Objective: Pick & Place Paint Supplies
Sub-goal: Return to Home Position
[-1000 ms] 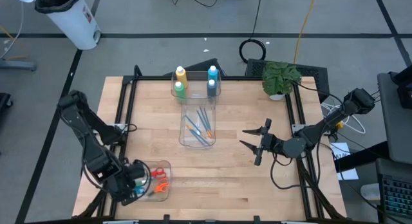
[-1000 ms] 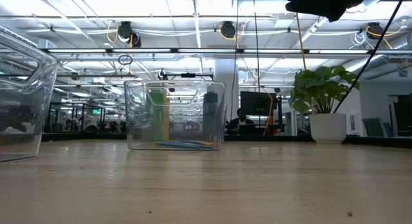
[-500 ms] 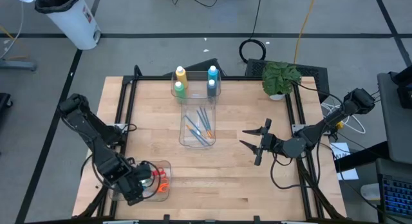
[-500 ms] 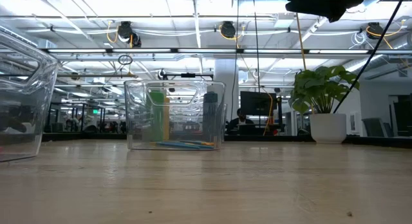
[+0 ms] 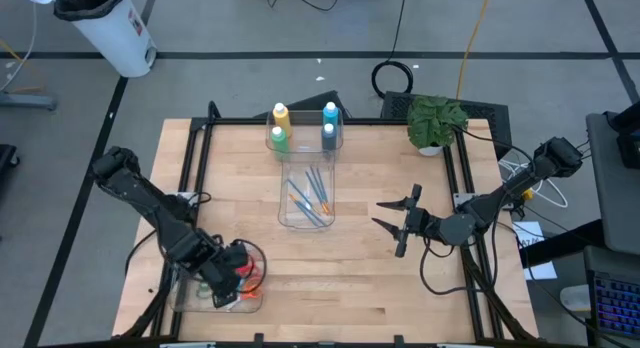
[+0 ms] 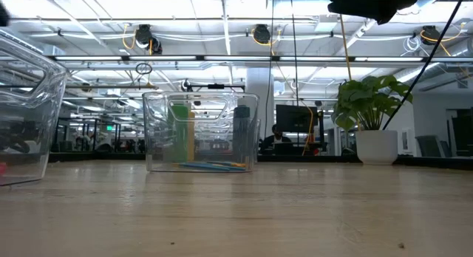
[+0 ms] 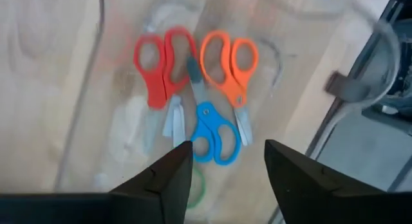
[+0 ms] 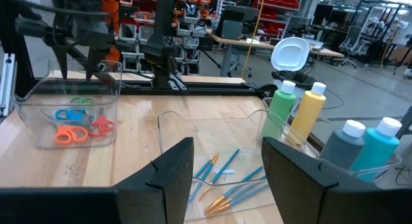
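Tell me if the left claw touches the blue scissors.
Apart. The left wrist view shows the open left claw hanging above the blue-handled scissors, which lie flat below it.

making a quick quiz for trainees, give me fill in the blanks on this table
The ___ paint bottles stand together in one clear bin.
The brushes lie in the ___ of the three bins.
The potted plant stands at the table's far ___ corner.
The left gripper, over the scissors, and the right gripper are both ___.
Missing: four; middle; right; open.
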You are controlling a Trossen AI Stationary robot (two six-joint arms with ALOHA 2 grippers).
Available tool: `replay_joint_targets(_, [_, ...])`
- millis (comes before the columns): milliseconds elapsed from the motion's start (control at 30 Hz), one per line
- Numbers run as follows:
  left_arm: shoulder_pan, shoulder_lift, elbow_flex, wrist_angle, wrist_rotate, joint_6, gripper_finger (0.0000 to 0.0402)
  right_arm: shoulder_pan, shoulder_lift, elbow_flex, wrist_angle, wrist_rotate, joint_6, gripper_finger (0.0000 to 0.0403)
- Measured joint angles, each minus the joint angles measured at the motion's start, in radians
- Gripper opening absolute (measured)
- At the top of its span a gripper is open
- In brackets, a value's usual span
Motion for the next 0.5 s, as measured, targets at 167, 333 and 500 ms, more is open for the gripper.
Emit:
replay_joint_targets(167, [0.078, 0.0, 0.024, 0.039, -0.099, 0.117, 0.0206, 0.0, 0.0, 0.0, 0.0, 0.0, -0.018, 0.0178])
replay_joint_targets(333, [0.161, 0.0, 0.112, 0.135, -0.256, 0.419, 0.0207, 0.0, 0.0, 0.0, 0.0, 0.0, -0.018, 0.0175])
replay_joint_targets(500, [0.241, 0.0, 0.26, 0.248, -0.306, 0.788, 0.0207, 0.0, 0.0, 0.0, 0.0, 0.0, -0.018, 0.0175])
